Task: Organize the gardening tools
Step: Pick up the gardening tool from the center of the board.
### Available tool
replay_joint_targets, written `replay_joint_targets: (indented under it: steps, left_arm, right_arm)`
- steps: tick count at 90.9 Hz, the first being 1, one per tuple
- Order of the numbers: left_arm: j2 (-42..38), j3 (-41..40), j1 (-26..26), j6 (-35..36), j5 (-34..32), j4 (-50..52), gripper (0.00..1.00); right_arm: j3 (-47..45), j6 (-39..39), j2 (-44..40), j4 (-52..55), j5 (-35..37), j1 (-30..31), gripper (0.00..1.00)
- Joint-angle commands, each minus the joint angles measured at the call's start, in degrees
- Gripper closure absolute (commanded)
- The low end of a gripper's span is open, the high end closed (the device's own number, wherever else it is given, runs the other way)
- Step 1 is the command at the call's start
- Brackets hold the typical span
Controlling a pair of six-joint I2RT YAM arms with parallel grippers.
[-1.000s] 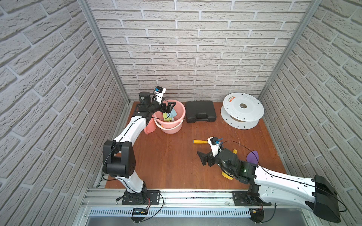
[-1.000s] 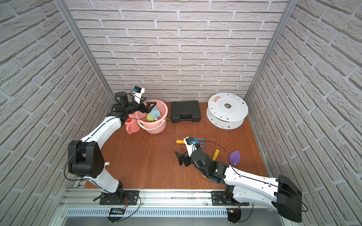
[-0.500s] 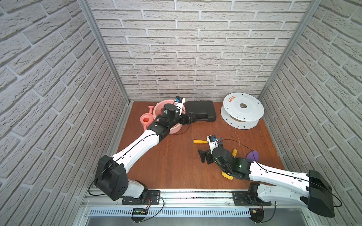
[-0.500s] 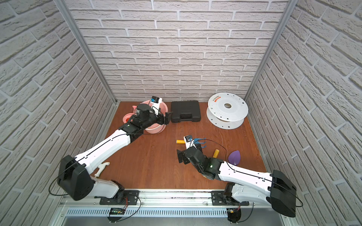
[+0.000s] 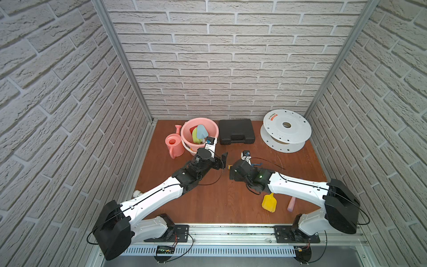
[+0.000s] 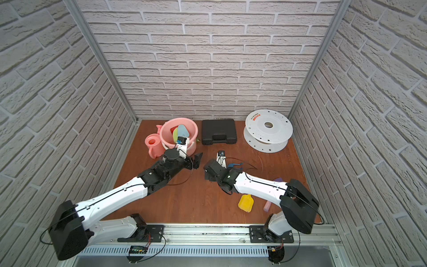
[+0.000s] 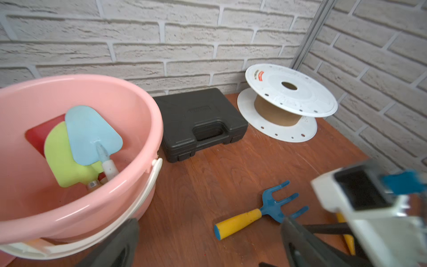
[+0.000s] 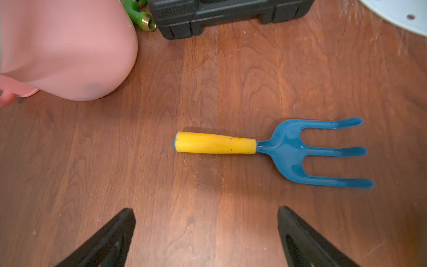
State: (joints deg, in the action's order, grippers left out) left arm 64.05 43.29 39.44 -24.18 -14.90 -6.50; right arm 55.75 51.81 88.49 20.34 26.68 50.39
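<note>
**Both top views.** The pink bucket (image 5: 200, 119) stands at the rear of the bench (image 5: 208, 203), with the pink watering can (image 5: 174, 144) just beside it. Inside the bucket lean the pale blue trowel (image 5: 202, 131), the green spade (image 5: 195, 136) and the red spade (image 5: 191, 130). The black case (image 5: 236, 134) and the white reel (image 5: 286, 129) sit along the back wall.

The left pincer (image 5: 221, 161) hangs just in front of the bucket, released and empty. The right pincer (image 5: 232, 172) faces it from near by, also released and empty, over the blue rake (image 5: 257, 164). The yellow spade (image 5: 269, 203) lies flat near the front, beside the right arm. A pink-handled tool (image 5: 291, 204) lies partly under that arm; its purple blade (image 6: 278, 179) shows in a top view.

**Left wrist view.** The three tools rest blades up in the bucket. The rake lies flat on the bench. The left pincer's fingers are spread with nothing between them.

**Right wrist view.** The rake lies flat, handle toward the bucket. The right pincer's fingers (image 8: 111, 233) are spread and the rake lies clear of them. A green fitting (image 8: 143, 18) with a brass end lies between bucket and case.
</note>
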Motion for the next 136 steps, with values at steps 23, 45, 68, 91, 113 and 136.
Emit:
replay_joint_targets:
  steps: [23, 45, 68, 91, 113, 136]
  left_arm:
    - [-7.9, -5.3, 2.8, 0.9, -7.2, -3.6, 0.02]
    - [-7.7, -5.2, 3.2, 0.9, -6.7, -3.3, 0.02]
    - [-11.5, -7.3, 3.6, 1.0, -8.7, -4.5, 0.02]
    - [-11.9, -7.5, 3.6, 1.3, -9.4, -4.4, 0.02]
    - [-12.1, -7.5, 3.6, 1.4, -10.0, -4.4, 0.02]
    - [-12.2, -7.9, 3.5, 1.4, -9.8, -4.7, 0.02]
  right_arm:
    - [15.3, 17.6, 15.3, 15.2, -1.4, -3.6, 0.0]
    - [15.3, 21.7, 19.1, 13.0, -3.9, -7.1, 0.02]
    - [16.0, 21.6, 22.0, 11.0, -6.1, -9.7, 0.01]
    - [15.1, 19.6, 21.9, 8.8, -9.6, -11.5, 0.02]
    - [14.0, 18.8, 14.9, 7.5, -6.8, -10.6, 0.03]
    - [19.2, 23.9, 20.8, 10.9, -9.4, -13.3, 0.02]
